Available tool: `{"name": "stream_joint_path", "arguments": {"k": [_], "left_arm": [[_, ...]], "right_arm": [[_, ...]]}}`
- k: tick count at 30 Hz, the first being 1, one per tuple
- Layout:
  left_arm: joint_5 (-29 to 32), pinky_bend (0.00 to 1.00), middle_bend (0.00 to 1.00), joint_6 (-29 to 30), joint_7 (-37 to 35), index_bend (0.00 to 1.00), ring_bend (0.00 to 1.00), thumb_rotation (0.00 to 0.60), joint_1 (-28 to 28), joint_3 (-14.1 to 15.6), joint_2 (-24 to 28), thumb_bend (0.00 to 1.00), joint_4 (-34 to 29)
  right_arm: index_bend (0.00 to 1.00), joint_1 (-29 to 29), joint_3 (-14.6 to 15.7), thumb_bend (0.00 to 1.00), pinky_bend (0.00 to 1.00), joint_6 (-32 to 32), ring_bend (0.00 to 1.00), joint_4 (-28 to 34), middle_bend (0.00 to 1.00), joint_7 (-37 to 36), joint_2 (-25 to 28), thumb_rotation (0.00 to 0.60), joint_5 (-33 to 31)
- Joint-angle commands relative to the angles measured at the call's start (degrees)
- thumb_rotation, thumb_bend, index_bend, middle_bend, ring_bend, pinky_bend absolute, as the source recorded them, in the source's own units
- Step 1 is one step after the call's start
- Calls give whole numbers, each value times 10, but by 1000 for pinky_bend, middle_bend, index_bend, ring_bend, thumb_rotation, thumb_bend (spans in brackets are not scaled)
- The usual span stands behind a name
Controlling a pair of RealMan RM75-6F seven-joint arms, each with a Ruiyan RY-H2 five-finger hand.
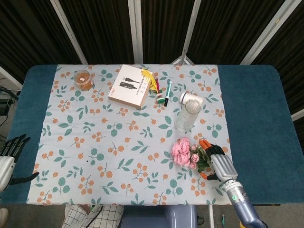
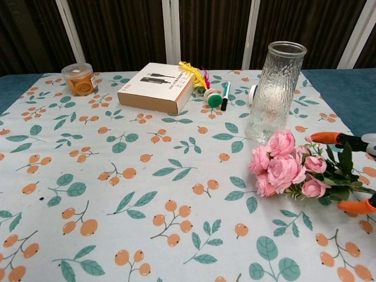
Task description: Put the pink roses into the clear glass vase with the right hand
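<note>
Taking the clear glass vase (image 1: 188, 114) as the landmark, which stands upright on the floral tablecloth (image 1: 95, 142), the pink roses (image 1: 182, 152) lie flat on the cloth just in front of it, blooms toward the cloth's middle and green leaves and stem trailing away toward the right hand (image 1: 220, 164). That hand sits over the stem end with its orange-tipped fingers (image 1: 205, 142) spread above and around the leaves; the leaves hide whether any finger actually touches the stem, though nothing looks pinched and the hand appears released. In the chest view the right hand (image 2: 352, 170) is cut off by the frame edge, only a few fingertips showing either side of the foliage. The left hand (image 1: 8, 156) is far from the vase, at the near left edge of the table, partly cropped, dark fingers apart and holding nothing. Behind the vase a small white cylinder (image 1: 189, 98) is half hidden by the glass in the chest view. Farther back from the vase lie a green pen (image 1: 167, 92), a yellow and red feathered thing (image 1: 151, 78) too small to identify, a flat white box (image 1: 130, 86), and, well off to the left, a lidded jar (image 1: 83, 79) of orange contents. The cloth covers a blue table (image 1: 256, 109); behind it hang dark ribbed panels with pale metal struts (image 1: 135, 28).
</note>
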State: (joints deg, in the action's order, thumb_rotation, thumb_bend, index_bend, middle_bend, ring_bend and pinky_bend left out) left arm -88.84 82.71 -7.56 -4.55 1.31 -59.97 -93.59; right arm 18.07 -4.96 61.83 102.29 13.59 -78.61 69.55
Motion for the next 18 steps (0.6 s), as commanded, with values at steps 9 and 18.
{"name": "stream_joint_path", "arguments": {"k": [9,18], "left_arm": [[4,0,0,-7,-8,0,0,600,-2,0,3,0,-1],[7,0,0,-11,-11,0,0,600,-4,0,5,0,-3]], "right_arm": [[0,38,-29,266,0,-1,27,-69,76,32,-89,600,-45],[171,55,-47,266,202,23,293,-133,314,40,-149,600,-52]]}}
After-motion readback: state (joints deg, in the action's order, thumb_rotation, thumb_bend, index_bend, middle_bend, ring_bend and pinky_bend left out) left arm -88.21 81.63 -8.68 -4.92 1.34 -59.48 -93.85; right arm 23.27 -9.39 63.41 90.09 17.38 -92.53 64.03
